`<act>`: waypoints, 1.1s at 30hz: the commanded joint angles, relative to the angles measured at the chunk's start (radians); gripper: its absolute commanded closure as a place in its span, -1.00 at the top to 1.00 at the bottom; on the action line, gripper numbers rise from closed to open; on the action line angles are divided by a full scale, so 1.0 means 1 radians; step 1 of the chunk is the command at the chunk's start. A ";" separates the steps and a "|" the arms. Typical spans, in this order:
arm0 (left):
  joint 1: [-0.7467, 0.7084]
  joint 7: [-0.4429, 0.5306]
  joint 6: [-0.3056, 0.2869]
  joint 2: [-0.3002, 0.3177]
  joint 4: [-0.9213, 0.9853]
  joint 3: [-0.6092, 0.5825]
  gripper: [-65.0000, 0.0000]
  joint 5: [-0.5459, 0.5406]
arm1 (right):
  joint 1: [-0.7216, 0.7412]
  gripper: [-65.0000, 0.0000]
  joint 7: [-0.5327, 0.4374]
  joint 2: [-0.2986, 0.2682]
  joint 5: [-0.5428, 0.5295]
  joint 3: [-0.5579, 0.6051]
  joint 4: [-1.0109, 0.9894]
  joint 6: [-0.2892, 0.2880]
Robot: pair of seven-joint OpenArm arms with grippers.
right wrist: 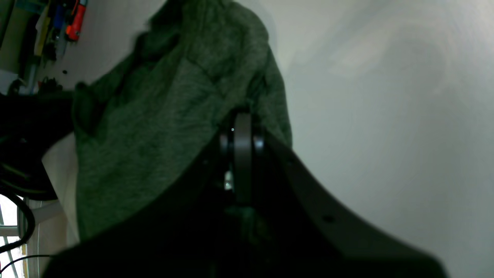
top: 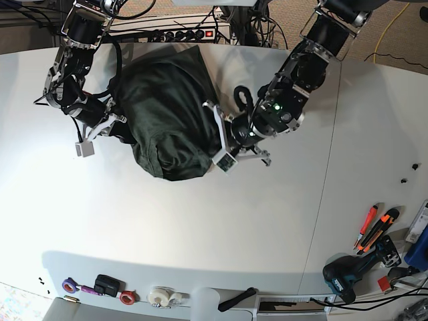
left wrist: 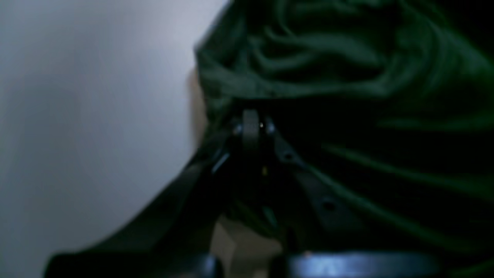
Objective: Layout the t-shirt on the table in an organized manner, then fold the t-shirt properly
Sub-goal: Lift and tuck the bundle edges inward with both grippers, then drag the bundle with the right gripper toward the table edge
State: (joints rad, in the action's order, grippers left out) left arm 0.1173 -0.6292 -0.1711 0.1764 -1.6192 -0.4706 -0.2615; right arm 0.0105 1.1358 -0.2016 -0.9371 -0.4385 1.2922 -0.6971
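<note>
Left wrist view: the t-shirt (left wrist: 328,69) bunches in dark folds from 12 to 3 o'clock, blurred; the left gripper (left wrist: 251,125) is clamped shut on its edge, white table (left wrist: 96,116) toward 9 o'clock.

Right wrist view: the right gripper (right wrist: 242,131) is pinched shut on the t-shirt (right wrist: 162,127), which hangs toward 10 o'clock; tools at the corner are blurred.

Base view: the t-shirt (top: 167,120) lies crumpled, long axis 11 to 5 o'clock, between both grippers; its sleeves cannot be made out
</note>
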 commanded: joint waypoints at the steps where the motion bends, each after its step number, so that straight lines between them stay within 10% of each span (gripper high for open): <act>1: 0.023 0.028 0.002 -0.011 -0.016 0.003 -1.00 0.001 | 0.002 -1.00 0.000 -0.012 0.010 -0.004 0.009 -0.001; 10: 0.066 0.020 0.206 -0.010 -0.016 0.003 -1.00 0.134 | 0.086 -1.00 -0.066 -0.027 0.010 -0.155 0.009 -0.001; 24: 0.066 0.025 0.198 0.045 -0.016 0.003 -1.00 0.175 | 0.083 -1.00 0.260 -0.023 -0.479 -0.119 0.235 -0.001; 33: 0.065 0.024 0.213 0.064 -0.016 0.005 -1.00 0.180 | -0.020 -1.00 0.260 0.023 -0.284 0.112 0.598 -0.001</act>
State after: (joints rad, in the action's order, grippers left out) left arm 0.1616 -0.6270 0.0330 0.2390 -1.6188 -0.4702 -0.0875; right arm -0.0189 1.4132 -0.1738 -1.1812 -0.3248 1.8763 -0.6971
